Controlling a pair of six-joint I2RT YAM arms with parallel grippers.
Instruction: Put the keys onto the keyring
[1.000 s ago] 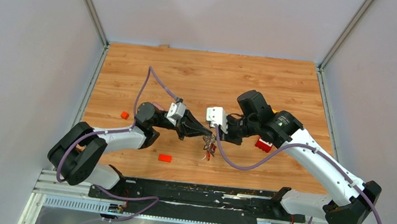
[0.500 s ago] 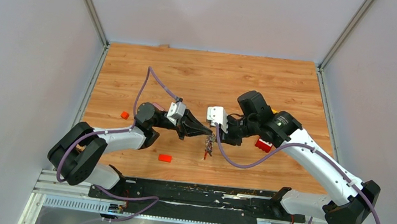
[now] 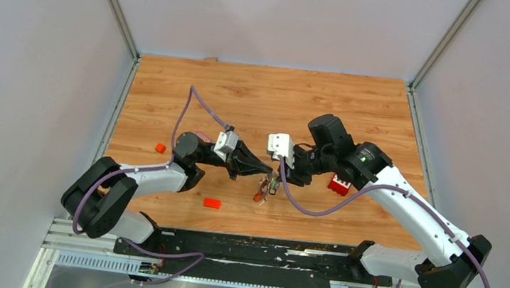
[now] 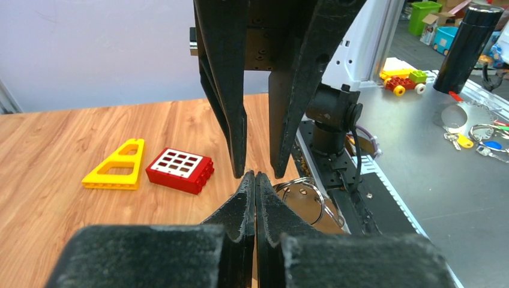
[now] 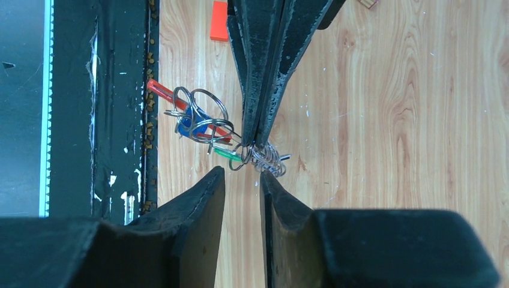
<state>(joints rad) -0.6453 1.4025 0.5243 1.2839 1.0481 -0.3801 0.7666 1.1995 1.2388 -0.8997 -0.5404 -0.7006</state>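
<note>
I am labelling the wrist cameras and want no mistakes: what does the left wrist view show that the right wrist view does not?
Only the left wrist view: a yellow triangle and a red brick on the table. Only the right wrist view: the red strap, blue tag and green tag of the keyring, plus an orange block. Both: the wooden table, the left end effector shut on the metal rings, and the open right end effector.

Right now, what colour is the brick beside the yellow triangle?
Brick: red, white grid top; left wrist view.
</note>
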